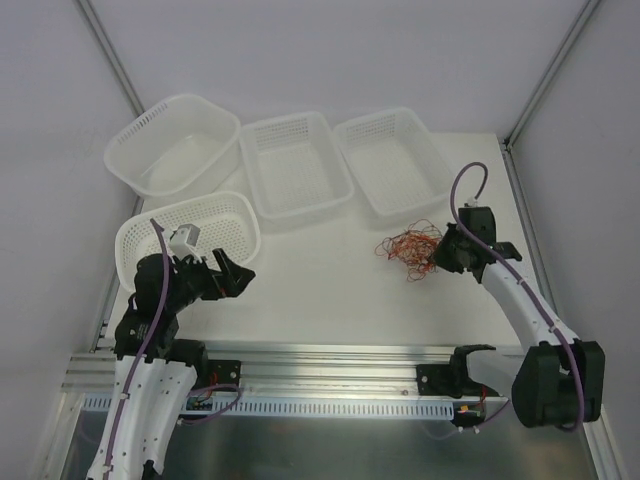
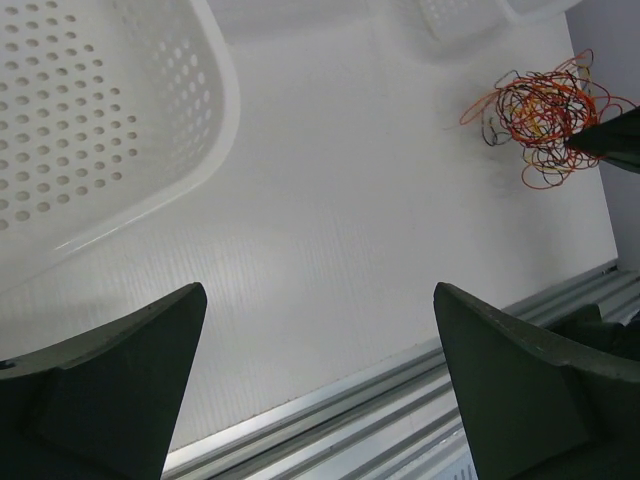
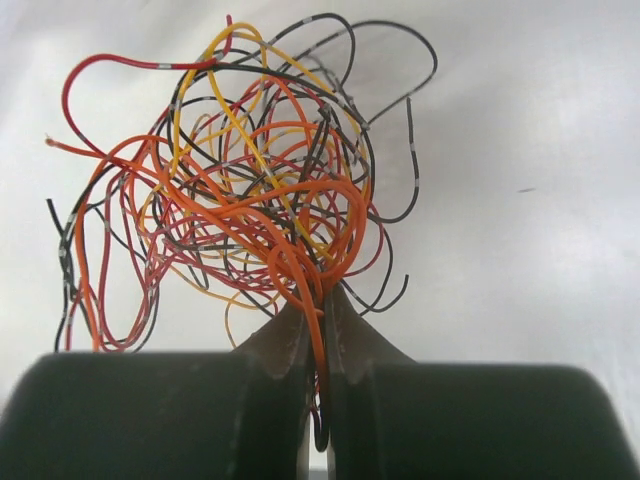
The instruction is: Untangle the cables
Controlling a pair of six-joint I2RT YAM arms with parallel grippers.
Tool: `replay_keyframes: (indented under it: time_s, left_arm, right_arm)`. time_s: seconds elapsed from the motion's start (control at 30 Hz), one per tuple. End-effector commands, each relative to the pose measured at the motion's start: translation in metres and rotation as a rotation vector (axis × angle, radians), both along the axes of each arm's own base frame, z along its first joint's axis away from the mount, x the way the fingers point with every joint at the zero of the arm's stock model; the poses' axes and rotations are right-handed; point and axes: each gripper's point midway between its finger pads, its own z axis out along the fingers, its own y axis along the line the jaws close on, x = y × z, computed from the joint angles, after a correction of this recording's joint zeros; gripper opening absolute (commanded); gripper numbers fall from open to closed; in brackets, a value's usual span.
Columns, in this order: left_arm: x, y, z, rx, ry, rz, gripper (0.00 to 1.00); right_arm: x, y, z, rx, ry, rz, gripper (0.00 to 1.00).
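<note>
- Cables (image 1: 410, 250) bunched in one loose tangle on the worktop (image 1: 330, 290), right of centre, near the front of the right basket (image 1: 390, 160) but apart from it.
- Red, orange, yellow and black strands looped through each other; several loose ends sticking out.
- Right gripper (image 3: 318, 305) low at the tangle's near edge, jaws together, clamped on a few orange and dark strands that run down between the fingers.
- Pinched at the edge rather than the middle, probably so that only a few strands get drawn out and not the whole knot.
- Left gripper (image 2: 315, 300) wide apart, holding nothing, hanging over bare worktop beside the near-left basket (image 1: 190, 235), well apart from the cables.
- Likely parked open and facing the tangle, ready to come in and pin or take the rest.
- Risk on a pull: whole clump lifting as one, being so light and interlocked.
</note>
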Motion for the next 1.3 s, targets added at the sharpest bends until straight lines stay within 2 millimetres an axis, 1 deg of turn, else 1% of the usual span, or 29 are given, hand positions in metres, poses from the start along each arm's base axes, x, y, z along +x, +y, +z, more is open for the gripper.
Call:
replay_keyframes:
  time_s: [0.0, 0.03, 0.07, 0.17, 0.2, 0.27, 0.33, 0.37, 0.43, 0.47, 0.53, 0.57, 0.6, 0.67, 0.7, 0.73, 0.77, 0.8, 0.83, 0.87, 0.93, 0.97, 1.03, 1.07, 1.13, 1.17, 1.2, 1.23, 1.27]
  left_arm:
    - [-0.002, -0.021, 0.003, -0.045, -0.014, -0.140, 0.99]
    - [-0.005, -0.029, 0.004, -0.062, -0.003, -0.184, 0.99]
    - [-0.005, -0.032, 0.000, -0.067, 0.029, -0.200, 0.99]
    - [-0.008, -0.042, -0.004, -0.085, 0.070, -0.242, 0.99]
    - [-0.008, -0.044, -0.005, -0.088, 0.076, -0.247, 0.99]
    - [-0.010, -0.053, -0.006, -0.104, 0.079, -0.265, 0.99]
    - [-0.012, -0.060, -0.009, -0.122, 0.091, -0.282, 0.99]
    - [-0.017, -0.069, -0.010, -0.120, 0.101, -0.324, 0.99]
    - [-0.014, -0.074, -0.011, -0.102, 0.112, -0.309, 0.99]
    - [-0.014, -0.078, -0.016, -0.089, 0.132, -0.311, 0.99]
    - [-0.012, -0.090, -0.019, -0.058, 0.129, -0.316, 0.99]
    - [-0.017, -0.105, -0.016, -0.055, 0.103, -0.362, 0.99]
    - [-0.011, -0.107, -0.019, -0.033, 0.093, -0.332, 0.99]
    - [-0.009, -0.120, -0.030, 0.001, 0.110, -0.337, 0.99]
    - [-0.014, -0.131, -0.034, 0.018, 0.109, -0.370, 0.99]
    - [-0.006, -0.137, -0.043, 0.054, 0.106, -0.348, 0.99]
    - [-0.005, -0.142, -0.048, 0.075, 0.111, -0.352, 0.99]
    - [-0.003, -0.146, -0.052, 0.090, 0.115, -0.350, 0.99]
    - [-0.004, -0.157, -0.050, 0.090, 0.109, -0.369, 0.99]
    - [-0.004, -0.162, -0.065, 0.124, 0.151, -0.379, 0.99]
    - [0.001, -0.173, -0.075, 0.153, 0.169, -0.367, 0.98]
    - [0.002, -0.175, -0.078, 0.159, 0.171, -0.358, 0.98]
    - [0.004, -0.177, -0.086, 0.160, 0.200, -0.328, 0.97]
    - [0.003, -0.175, -0.090, 0.162, 0.211, -0.312, 0.96]
    - [0.003, -0.172, -0.095, 0.131, 0.226, -0.268, 0.95]
    - [0.004, -0.171, -0.095, 0.116, 0.228, -0.253, 0.95]
    - [0.002, -0.165, -0.103, 0.121, 0.240, -0.232, 0.95]
    - [0.001, -0.164, -0.102, 0.095, 0.247, -0.215, 0.95]
    - [-0.002, -0.162, -0.106, 0.086, 0.255, -0.210, 0.95]
  right_arm:
    - [-0.025, 0.061, 0.016, 0.107, -0.063, 0.307, 0.01]
    - [-0.026, 0.073, 0.020, 0.132, -0.090, 0.350, 0.01]
    - [-0.033, 0.089, 0.024, 0.154, -0.107, 0.420, 0.01]
    - [-0.044, 0.111, 0.022, 0.159, -0.113, 0.531, 0.01]
    - [-0.052, 0.123, 0.016, 0.158, -0.096, 0.592, 0.01]
    - [-0.056, 0.131, 0.007, 0.150, -0.072, 0.632, 0.03]
    - [-0.063, 0.139, -0.007, 0.153, -0.025, 0.656, 0.05]
    - [-0.064, 0.139, -0.011, 0.152, -0.016, 0.653, 0.13]
    - [-0.065, 0.137, -0.016, 0.149, -0.007, 0.629, 0.24]
    - [-0.065, 0.135, -0.017, 0.139, -0.010, 0.618, 0.37]
    - [-0.062, 0.126, -0.017, 0.100, -0.015, 0.573, 0.47]
    - [-0.061, 0.123, -0.014, 0.085, -0.020, 0.560, 0.57]
    - [-0.059, 0.118, -0.012, 0.058, -0.028, 0.540, 0.61]
    - [-0.062, 0.112, -0.003, 0.046, -0.046, 0.524, 0.69]
    - [-0.062, 0.110, 0.002, 0.035, -0.065, 0.520, 0.71]
    - [-0.065, 0.107, 0.006, 0.023, -0.074, 0.522, 0.72]
    - [-0.067, 0.106, 0.017, 0.016, -0.112, 0.532, 0.77]
    - [-0.065, 0.104, 0.027, -0.001, -0.144, 0.528, 0.78]
    - [-0.068, 0.099, 0.029, -0.030, -0.145, 0.525, 0.81]
    - [-0.071, 0.101, 0.038, -0.035, -0.174, 0.543, 0.84]
    - [-0.073, 0.099, 0.047, -0.063, -0.193, 0.542, 0.89]
    - [-0.077, 0.104, 0.050, -0.064, -0.200, 0.559, 0.94]
    - [-0.077, 0.105, 0.055, -0.092, -0.218, 0.557, 0.99]
    - [-0.080, 0.112, 0.056, -0.098, -0.227, 0.582, 0.97]
    - [-0.076, 0.118, 0.056, -0.134, -0.233, 0.583, 0.97]
    - [-0.080, 0.126, 0.055, -0.147, -0.234, 0.615, 0.97]
    - [-0.077, 0.126, 0.054, -0.185, -0.234, 0.607, 0.97]
    - [-0.076, 0.130, 0.047, -0.218, -0.211, 0.619, 0.97]
    - [-0.075, 0.135, 0.044, -0.253, -0.212, 0.629, 0.97]
